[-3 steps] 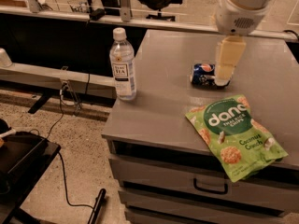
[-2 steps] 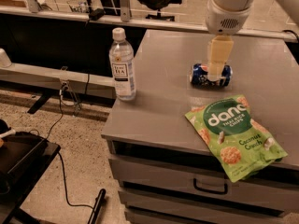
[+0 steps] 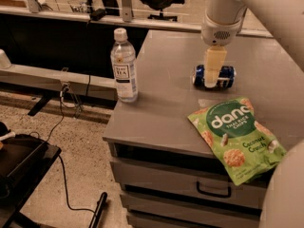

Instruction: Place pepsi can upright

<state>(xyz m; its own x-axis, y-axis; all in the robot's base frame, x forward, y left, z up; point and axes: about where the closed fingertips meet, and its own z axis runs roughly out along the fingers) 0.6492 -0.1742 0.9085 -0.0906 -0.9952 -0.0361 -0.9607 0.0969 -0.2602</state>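
The pepsi can is dark blue and lies on its side on the grey cabinet top, towards the back right. My gripper hangs straight down from the white arm. It sits across the middle of the can and hides the can's centre, so only the can's two ends show on either side. I cannot see whether the gripper touches the can.
A clear tea bottle with a white cap stands upright at the cabinet's left edge. A green bag of rice chips lies at the front right. Drawers face the front, and cables and dark equipment are on the floor to the left.
My gripper has moved left, from the can's right end to over its middle. The can, bottle and bag have not moved.
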